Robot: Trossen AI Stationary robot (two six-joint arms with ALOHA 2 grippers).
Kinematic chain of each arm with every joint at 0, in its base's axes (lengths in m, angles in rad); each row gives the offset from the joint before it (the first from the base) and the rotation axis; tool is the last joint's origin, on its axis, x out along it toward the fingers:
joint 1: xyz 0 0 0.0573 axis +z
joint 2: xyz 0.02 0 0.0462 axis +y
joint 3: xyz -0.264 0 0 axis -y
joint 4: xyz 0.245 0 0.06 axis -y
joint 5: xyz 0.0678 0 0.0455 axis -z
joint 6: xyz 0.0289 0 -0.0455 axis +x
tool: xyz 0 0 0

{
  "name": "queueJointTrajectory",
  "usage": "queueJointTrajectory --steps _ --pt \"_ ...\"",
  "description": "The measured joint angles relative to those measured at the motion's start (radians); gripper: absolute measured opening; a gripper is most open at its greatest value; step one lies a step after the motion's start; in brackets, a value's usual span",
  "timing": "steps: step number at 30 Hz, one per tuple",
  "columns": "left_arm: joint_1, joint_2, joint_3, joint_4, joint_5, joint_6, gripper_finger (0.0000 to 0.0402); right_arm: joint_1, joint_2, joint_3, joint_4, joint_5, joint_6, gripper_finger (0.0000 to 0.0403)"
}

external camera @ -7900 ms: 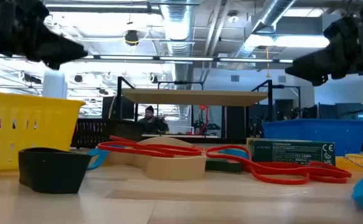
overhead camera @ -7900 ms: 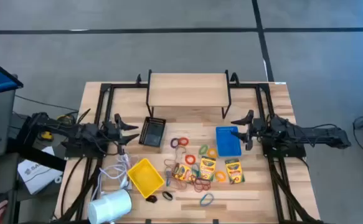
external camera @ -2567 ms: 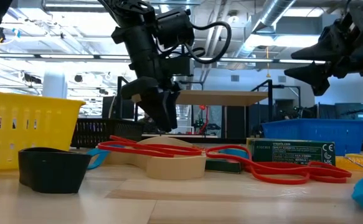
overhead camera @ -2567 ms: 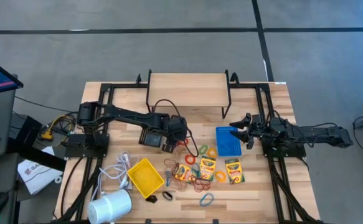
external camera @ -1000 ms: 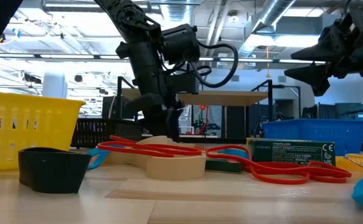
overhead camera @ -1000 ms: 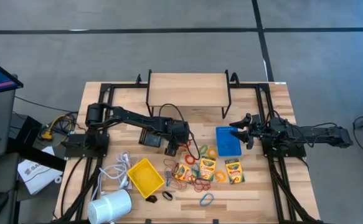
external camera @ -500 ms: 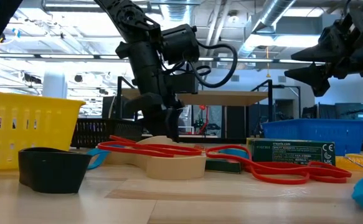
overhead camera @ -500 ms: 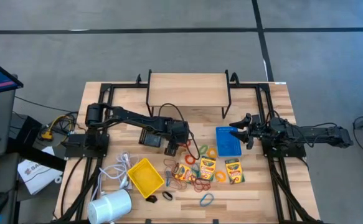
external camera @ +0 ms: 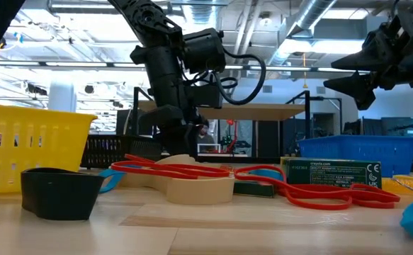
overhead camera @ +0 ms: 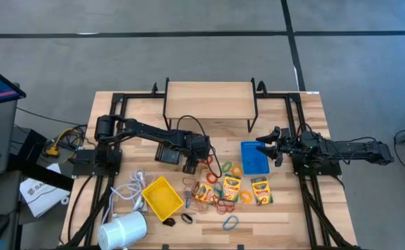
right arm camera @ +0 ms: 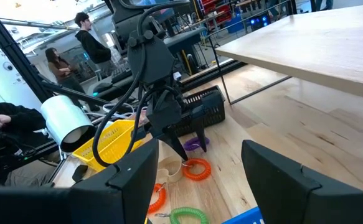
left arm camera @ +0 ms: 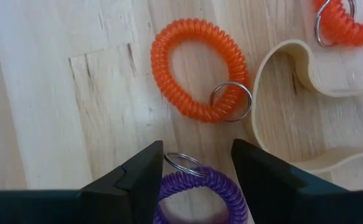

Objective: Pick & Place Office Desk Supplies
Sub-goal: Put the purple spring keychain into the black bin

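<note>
Now | left gripper (left arm camera: 193,163) down at the table, little change lately, jaws apart | purple coil ring (left arm camera: 197,190) between its fingers, orange coil ring (left arm camera: 200,78) just ahead | right gripper (right arm camera: 197,163) waits, open.

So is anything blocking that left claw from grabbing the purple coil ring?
Nothing visible. The left claw is open, one finger on each side of the purple coil ring; the orange coil ring lies just beyond.

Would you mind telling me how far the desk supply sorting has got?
Nothing looks sorted yet: the crayon boxes and coil bands lie loose on the table, and the yellow bin looks empty. In hand: the left gripper is down with open fingers astride the purple coil band. The right gripper waits open by the blue bin.
</note>
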Motion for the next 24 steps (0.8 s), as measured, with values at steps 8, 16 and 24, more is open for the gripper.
queueJointTrajectory --steps 8,16,24 --pt "0.0 0.0 -0.001 -0.023 0.003 0.015 0.0138 0.0 0.0 0.0 0.0 0.0 0.0 0.0228" --pt "-0.002 0.0 -0.002 -0.037 0.014 0.032 0.0011 0.0 0.0 0.0 0.0 0.0 0.0 0.0228" --pt "-0.005 -0.032 -0.011 0.07 -0.054 0.031 0.0002 0.0 0.0 0.0 0.0 0.0 0.0 0.0228"
